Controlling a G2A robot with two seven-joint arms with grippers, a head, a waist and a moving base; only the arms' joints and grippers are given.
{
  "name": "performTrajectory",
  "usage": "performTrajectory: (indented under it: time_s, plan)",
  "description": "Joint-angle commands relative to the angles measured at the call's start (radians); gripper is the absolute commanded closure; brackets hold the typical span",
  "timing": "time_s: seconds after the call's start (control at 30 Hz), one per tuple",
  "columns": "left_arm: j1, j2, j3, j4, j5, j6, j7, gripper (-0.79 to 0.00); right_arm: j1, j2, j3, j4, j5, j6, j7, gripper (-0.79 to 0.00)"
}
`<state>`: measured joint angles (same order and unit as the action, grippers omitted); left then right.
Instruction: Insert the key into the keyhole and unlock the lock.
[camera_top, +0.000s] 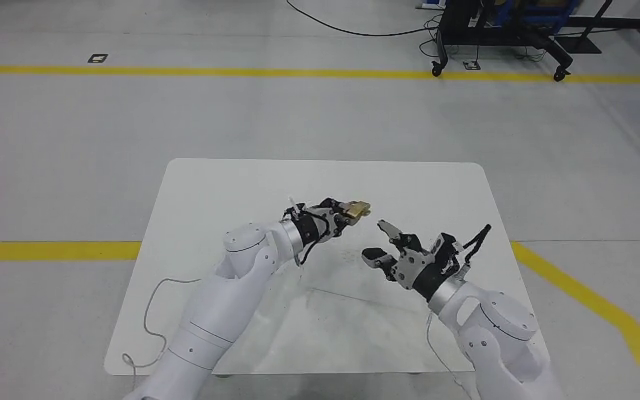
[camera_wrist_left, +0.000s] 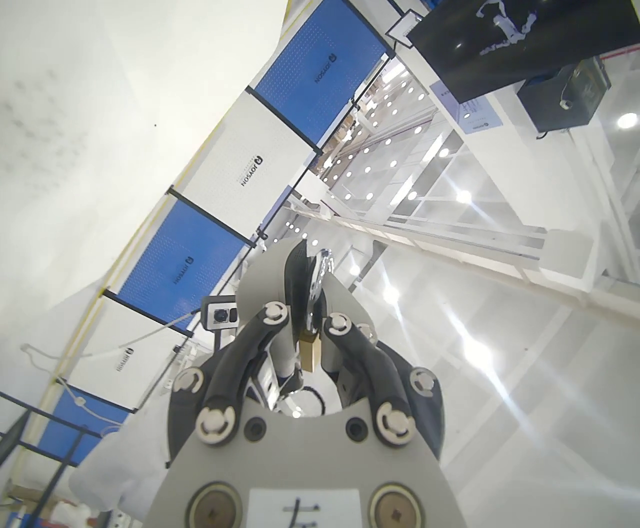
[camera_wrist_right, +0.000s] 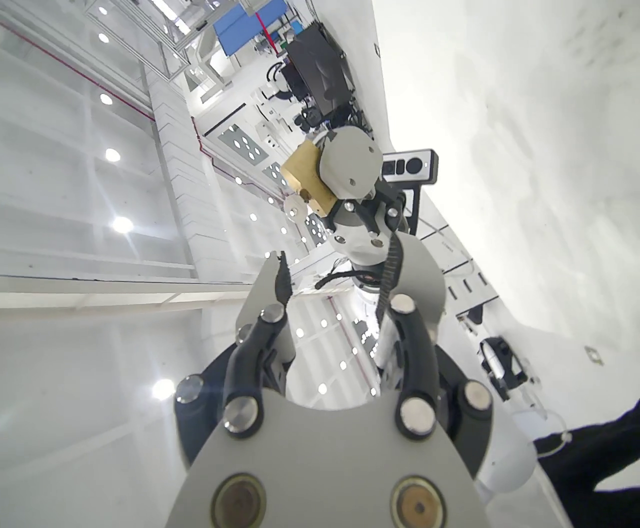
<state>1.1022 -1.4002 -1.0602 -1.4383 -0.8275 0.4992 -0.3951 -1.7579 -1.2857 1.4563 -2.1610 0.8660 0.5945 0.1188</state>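
1. The left claw (camera_top: 335, 214) is clenched on the lock (camera_top: 357, 208), a brass padlock, and holds it in the air above the white table (camera_top: 200, 200).
2. In the left wrist view, the left claw (camera_wrist_left: 314, 272) has its two pads drawn almost together. The narrow gap between them holds a silver metal part. A brass edge of the lock (camera_wrist_left: 310, 352) shows closer to the palm. I cannot tell whether the silver part is the shackle or something else.
3. In the right wrist view, one round pad of the left claw (camera_wrist_right: 350, 165) lies flat against a broad side of the lock (camera_wrist_right: 304, 175). The brass body sticks out sideways past that pad.
4. A small round silver disc, which looks like the head of the key (camera_wrist_right: 295, 205), sits against the lock's end face, just outside the left claw's grip. Whether its shaft is inside the keyhole cannot be seen.
5. The right claw (camera_top: 380, 245) is released. Its fingers are spread wide, with nothing between them and nothing touching them.
6. The right claw (camera_wrist_right: 335, 265) hovers near the lock but apart from it. The lock and key lie straight ahead, beyond its open fingertips.
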Motion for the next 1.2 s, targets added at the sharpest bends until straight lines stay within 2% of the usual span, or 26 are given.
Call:
performTrajectory:
  time_s: [0.0,0.1,0.17,0.27,0.3,0.47,0.6,0.8,0.83,0.87,1.17]
  plan:
    - [0.008,0.005,0.004,-0.006,0.046,-0.029,-0.035,0.0,0.01,0.0,0.009,0.004,0.058,0.021,-0.002,-0.69]
    - [0.015,0.011,0.011,-0.009,0.092,-0.06,-0.074,0.0,0.023,0.0,0.009,0.011,0.1,0.041,0.008,-0.659]
    - [0.021,0.013,0.01,-0.009,0.099,-0.072,-0.089,0.0,0.031,0.0,0.008,0.018,0.118,0.048,0.003,-0.597]
    - [0.028,0.015,0.008,-0.014,0.104,-0.081,-0.102,0.0,0.045,0.0,0.001,0.035,0.146,0.057,0.0,-0.382]
    - [0.03,0.016,0.007,-0.015,0.106,-0.084,-0.106,0.0,0.051,0.0,-0.001,0.041,0.15,0.057,-0.005,-0.36]
    - [0.038,0.021,0.005,-0.029,0.128,-0.092,-0.12,0.0,0.075,-0.001,-0.01,0.068,0.187,0.05,-0.03,-0.32]
    - [0.043,0.023,0.005,-0.038,0.134,-0.093,-0.123,0.0,0.09,-0.001,-0.015,0.079,0.204,0.052,-0.046,-0.243]
    - [0.043,0.024,0.01,-0.043,0.136,-0.093,-0.122,0.0,0.098,0.002,-0.019,0.083,0.21,0.054,-0.065,-0.203]
    - [0.042,0.024,0.011,-0.044,0.138,-0.094,-0.122,0.0,0.098,0.002,-0.02,0.083,0.211,0.052,-0.067,-0.157]
    - [0.042,0.025,0.012,-0.045,0.14,-0.094,-0.123,0.0,0.098,0.003,-0.02,0.084,0.213,0.052,-0.07,-0.009]
    - [0.041,0.028,0.016,-0.059,0.158,-0.097,-0.124,0.0,0.094,0.0,-0.02,0.098,0.309,0.035,-0.102,0.0]
